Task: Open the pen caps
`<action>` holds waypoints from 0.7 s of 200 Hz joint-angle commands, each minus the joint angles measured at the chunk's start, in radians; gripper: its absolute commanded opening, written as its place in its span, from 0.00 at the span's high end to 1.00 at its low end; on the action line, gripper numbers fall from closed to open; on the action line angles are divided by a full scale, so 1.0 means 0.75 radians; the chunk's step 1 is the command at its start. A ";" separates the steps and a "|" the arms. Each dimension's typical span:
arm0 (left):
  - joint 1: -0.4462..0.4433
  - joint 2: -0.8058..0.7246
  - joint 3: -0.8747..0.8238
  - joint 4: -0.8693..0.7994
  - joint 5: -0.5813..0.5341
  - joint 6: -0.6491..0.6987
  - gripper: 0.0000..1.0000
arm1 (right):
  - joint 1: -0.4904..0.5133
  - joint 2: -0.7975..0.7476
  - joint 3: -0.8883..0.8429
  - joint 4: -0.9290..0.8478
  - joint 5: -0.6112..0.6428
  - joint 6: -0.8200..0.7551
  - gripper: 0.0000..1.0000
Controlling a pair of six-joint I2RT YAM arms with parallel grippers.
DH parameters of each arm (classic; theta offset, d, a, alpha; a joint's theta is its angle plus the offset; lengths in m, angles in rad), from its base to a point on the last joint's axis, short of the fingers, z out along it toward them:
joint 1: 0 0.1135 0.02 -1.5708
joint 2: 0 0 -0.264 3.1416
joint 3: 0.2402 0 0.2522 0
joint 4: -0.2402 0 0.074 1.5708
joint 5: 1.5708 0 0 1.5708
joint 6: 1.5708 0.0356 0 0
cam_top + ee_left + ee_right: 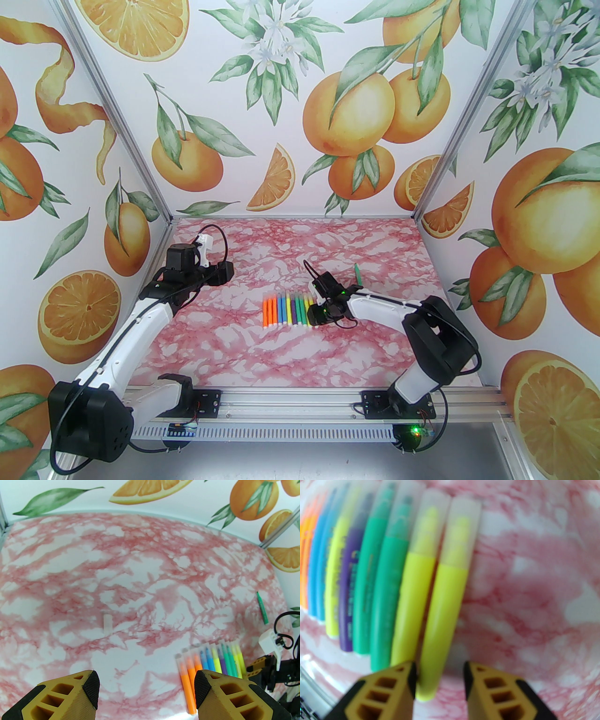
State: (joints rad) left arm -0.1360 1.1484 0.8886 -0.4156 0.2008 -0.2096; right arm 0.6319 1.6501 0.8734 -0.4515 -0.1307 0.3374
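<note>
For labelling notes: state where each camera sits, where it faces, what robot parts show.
Top external: above, behind the bases, facing down at the table and row of pens; both arms show.
Left wrist: raised left, facing across the table; open left gripper below.
Right wrist: low over the row's right end; right gripper astride the last yellow pen.
Shared: the loose green pen, top and left wrist.
</note>
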 commanded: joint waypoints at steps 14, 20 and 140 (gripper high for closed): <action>0.005 -0.038 -0.014 0.014 0.001 -0.012 0.29 | 0.019 0.041 0.050 -0.053 0.083 0.013 0.63; 0.005 -0.038 -0.015 0.014 0.003 -0.014 0.29 | 0.022 0.043 0.054 -0.064 0.098 0.010 0.64; -0.006 0.017 -0.103 0.171 0.223 -0.142 0.29 | 0.035 -0.009 0.059 -0.065 0.086 -0.006 0.91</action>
State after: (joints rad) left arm -0.1360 1.1500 0.8455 -0.3702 0.2783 -0.2581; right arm 0.6540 1.6829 0.9272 -0.5186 -0.0448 0.3363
